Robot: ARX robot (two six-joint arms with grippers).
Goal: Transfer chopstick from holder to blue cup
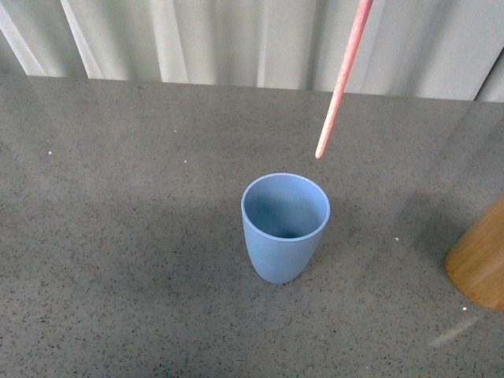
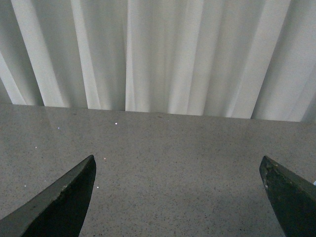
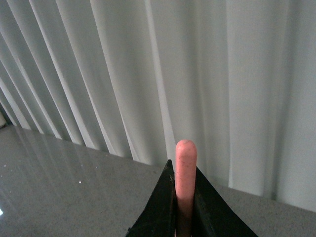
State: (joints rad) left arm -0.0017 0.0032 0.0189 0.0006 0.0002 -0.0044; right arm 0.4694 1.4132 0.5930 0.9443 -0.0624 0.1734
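Chopstick pinched between right fingers; tip hangs just above blue cup

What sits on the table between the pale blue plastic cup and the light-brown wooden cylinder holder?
Nothing: the front view shows only bare grey speckled tabletop between the pale blue plastic cup and the light-brown wooden cylinder holder.

Grey speckled tabletop, bearing upright blue cup near centre and bamboo holder at right, well apart.

Smooth plastic cup — wooden holder
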